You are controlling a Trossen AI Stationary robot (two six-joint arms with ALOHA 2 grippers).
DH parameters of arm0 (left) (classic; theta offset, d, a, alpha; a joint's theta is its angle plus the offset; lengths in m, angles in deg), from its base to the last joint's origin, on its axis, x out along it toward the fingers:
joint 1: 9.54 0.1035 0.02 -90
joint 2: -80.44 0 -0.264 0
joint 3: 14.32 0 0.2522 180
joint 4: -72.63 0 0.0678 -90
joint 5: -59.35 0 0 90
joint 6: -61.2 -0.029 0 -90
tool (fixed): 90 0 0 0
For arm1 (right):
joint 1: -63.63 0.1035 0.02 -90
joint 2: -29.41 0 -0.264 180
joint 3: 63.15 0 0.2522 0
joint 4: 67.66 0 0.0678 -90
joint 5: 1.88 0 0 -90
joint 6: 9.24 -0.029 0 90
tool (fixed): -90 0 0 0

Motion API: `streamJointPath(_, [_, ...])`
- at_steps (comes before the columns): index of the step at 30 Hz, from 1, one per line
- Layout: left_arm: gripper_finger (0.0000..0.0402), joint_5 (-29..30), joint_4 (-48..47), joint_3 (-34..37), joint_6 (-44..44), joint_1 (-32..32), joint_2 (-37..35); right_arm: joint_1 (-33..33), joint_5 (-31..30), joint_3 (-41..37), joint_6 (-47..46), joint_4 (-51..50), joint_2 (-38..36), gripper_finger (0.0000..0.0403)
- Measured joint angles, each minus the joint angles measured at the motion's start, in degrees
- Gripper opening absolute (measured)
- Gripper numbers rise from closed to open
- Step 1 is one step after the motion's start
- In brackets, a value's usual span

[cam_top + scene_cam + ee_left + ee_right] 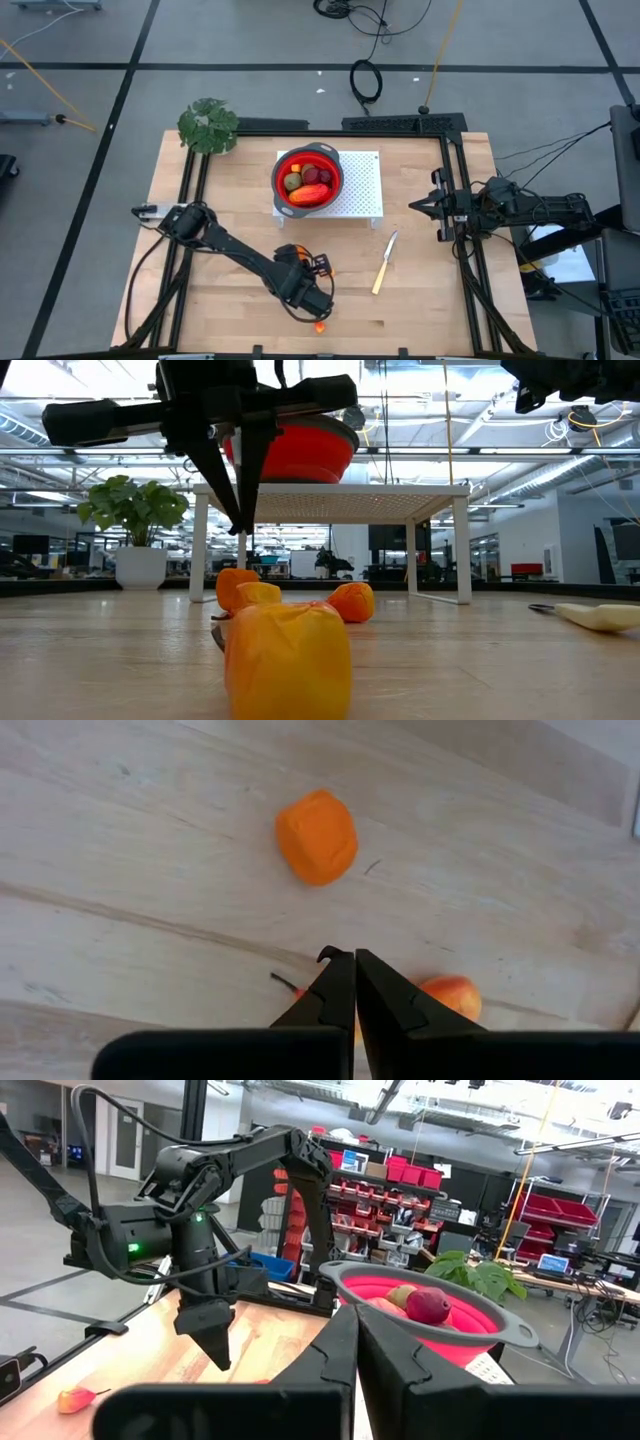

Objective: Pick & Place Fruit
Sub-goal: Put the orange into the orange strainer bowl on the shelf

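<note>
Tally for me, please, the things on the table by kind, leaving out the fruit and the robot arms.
Red bowl: 1
White rack: 1
Knife: 1
Potted plant: 1
Total: 4

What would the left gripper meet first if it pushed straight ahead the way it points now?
Probably bare table: the shut left gripper points down at the wood, between an orange fruit piece and a red-yellow piece; depth is unclear.
</note>
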Motion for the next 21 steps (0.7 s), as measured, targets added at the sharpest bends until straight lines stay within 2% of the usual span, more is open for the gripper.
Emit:
streamJointPath(5, [0.0012,0.12,0.0,0.0,0.5,0.41,0.0,0.0,0.0,0.0,0.0,0.0,0.01,0.0])
streamJointPath(9, [0.0036,2.68,-0.02,0.0,0.23,0.48,0.0,0.01,0.0,0.0,0.0,0.0,0.0,0.0])
streamJointPath(21, [0.0205,0.54,0.9,2.42,2.71,1.07,0.0,0.0,0.0,0.0,-0.02,0.0,0.0,0.0])
